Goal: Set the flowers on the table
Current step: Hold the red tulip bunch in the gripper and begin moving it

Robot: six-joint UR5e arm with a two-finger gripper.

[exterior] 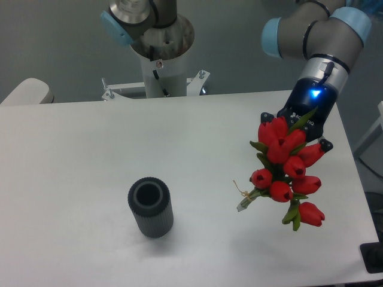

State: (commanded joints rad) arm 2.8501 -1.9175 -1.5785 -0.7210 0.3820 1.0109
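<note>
Backdrop: grey wall behind a white table (90,149), arm base mounted at its far edge.
Flowers: the flowers (287,173) hung over the table's right side, blooms toward the camera, apparently not resting on it.
Gripper: the gripper (299,140) sat behind the blooms; its fingers were hidden, so presumably clamped on the bunch, though I could not tell.
Vase: the dark ribbed vase (150,207) stood upright, well apart to the left.
Reason: the bunch seemed held aloft for lowering onto open tabletop.
</note>
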